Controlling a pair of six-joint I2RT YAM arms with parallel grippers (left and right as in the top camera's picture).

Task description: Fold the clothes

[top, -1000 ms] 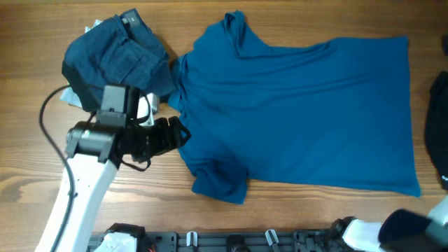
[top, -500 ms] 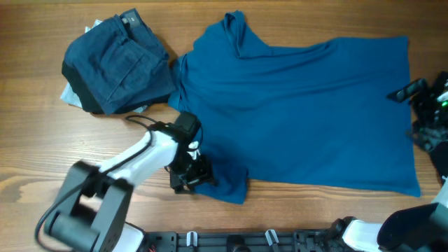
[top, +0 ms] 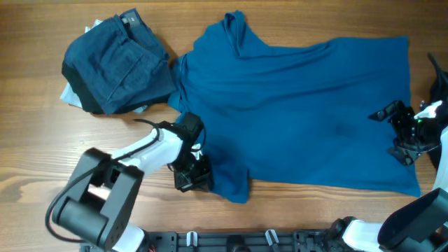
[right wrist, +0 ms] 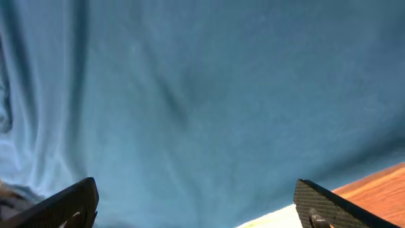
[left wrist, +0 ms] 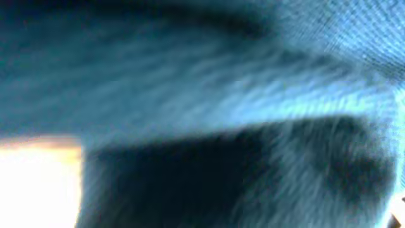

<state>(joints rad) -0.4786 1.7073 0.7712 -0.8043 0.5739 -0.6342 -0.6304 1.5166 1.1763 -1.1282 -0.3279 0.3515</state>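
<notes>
The jeans (top: 115, 63) lie in a folded dark heap at ten o'clock on the tabletop (top: 35, 154); a pale cloth (top: 68, 96) peeps out at their eight o'clock edge; their three o'clock side touches the shirt (top: 301, 105).

The left arm (top: 140, 152) reaches in from seven o'clock; the left pincer (top: 193, 175) is pressed down on the rumpled sleeve at the shirt's seven o'clock corner; from overhead its tips are hidden by its own body, and the left wrist view is only a blur of blue cloth (left wrist: 253, 82) with a pale patch at nine o'clock, so I cannot tell whether it is wide, narrow or holding the sleeve.

The shirt is blue and spread flat across the middle of the tabletop; its collar sits at nine o'clock and its straight hem runs along three o'clock; soft creases fan from the collar toward the hem.

The right pincer (top: 396, 133) hangs over the shirt near the hem, at about three o'clock; it is spread wide and holds nothing; in the right wrist view its two dark fingers (right wrist: 69, 202) stand at the lower corners, well apart, with the shirt (right wrist: 209, 95) filling the space between and a strip of wood (right wrist: 380, 183) at five o'clock.

A dark thing (top: 441, 91) lies at the three o'clock edge, mostly cut off.
</notes>
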